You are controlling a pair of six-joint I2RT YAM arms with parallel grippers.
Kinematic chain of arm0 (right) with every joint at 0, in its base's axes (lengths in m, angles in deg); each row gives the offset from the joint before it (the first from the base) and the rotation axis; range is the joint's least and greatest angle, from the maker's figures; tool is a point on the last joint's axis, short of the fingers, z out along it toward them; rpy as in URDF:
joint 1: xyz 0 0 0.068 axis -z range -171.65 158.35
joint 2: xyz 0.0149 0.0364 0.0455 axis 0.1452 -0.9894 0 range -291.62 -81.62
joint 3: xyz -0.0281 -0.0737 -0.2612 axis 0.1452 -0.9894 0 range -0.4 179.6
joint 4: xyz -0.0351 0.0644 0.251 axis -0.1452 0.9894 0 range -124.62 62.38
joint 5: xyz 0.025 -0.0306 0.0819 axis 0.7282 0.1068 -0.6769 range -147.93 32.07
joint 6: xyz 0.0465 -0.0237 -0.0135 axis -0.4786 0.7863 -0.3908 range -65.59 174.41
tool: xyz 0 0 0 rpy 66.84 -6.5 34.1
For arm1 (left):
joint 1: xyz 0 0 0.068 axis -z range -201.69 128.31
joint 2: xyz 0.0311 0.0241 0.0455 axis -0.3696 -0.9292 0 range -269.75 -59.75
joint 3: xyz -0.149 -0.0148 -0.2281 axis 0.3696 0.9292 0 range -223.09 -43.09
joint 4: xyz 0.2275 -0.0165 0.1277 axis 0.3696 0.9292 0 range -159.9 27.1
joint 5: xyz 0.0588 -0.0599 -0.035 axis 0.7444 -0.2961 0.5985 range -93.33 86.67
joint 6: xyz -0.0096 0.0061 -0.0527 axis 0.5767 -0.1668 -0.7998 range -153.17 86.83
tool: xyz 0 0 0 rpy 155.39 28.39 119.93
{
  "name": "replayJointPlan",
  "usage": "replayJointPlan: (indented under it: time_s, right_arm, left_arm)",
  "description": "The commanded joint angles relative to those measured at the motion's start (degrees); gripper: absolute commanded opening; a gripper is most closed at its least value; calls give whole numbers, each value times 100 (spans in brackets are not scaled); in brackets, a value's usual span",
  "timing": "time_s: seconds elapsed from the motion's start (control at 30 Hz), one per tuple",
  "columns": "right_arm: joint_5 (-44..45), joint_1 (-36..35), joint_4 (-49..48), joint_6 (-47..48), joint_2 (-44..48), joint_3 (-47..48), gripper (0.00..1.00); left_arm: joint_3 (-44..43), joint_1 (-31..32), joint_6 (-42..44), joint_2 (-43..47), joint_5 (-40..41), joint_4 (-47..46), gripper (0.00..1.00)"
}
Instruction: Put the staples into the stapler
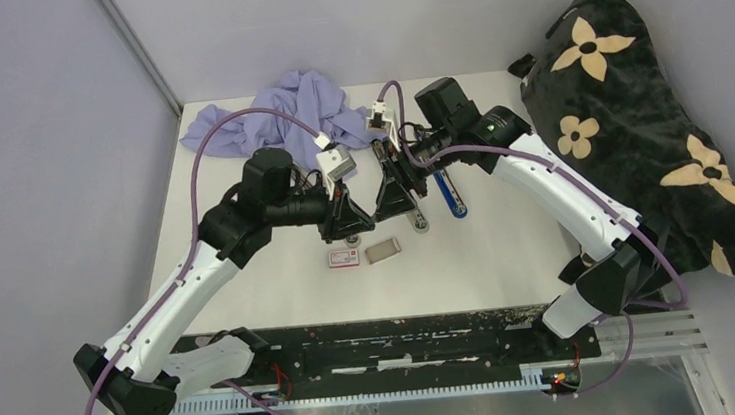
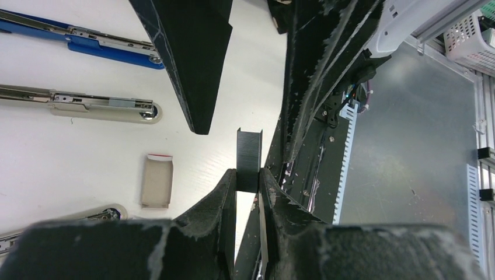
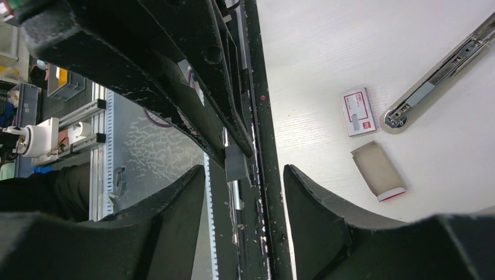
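The left gripper [image 2: 248, 178] was pinched on the staples [image 2: 250, 149] — transfer judged under way; alignment with the stapler [image 2: 105, 108] was needed next.

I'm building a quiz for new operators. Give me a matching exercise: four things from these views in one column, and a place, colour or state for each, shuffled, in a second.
Things:
1. staple strip
2. cloth
3. small box
4. bag

Descriptions:
A. black with tan flowers, at the right edge of the table
B. red and white, lying flat on the table
C. pinched between the left fingers
D. purple, crumpled at the table's far edge

Pairs: 1-C, 2-D, 3-B, 4-A
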Motion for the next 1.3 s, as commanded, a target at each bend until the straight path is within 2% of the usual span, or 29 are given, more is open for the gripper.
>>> replayJointPlan:
  time_s: [0.0,0.53,0.77,0.93,1.0,1.27]
  right_arm:
    - [-284,-52,191,296,-66,305,57]
    - [-407,-119,348,565,-84,294,34]
    - [-364,-129,499,798,-10,180,19]
    - [226,-129,453,819,170,32,14]
    - [546,-127,389,788,283,-72,13]
    - [2519,-62,-563,284,941,-1062,12]
  left_arm:
    - [-231,60,344,-1,-1,-45,12]
    - [-215,76,340,-87,-231,-102,11]
    - [-188,73,348,-93,-186,-121,12]
    - [-93,73,348,-80,24,-109,25]
    - [-40,75,348,-40,263,-112,35]
    - [244,64,-253,333,2318,-378,68]
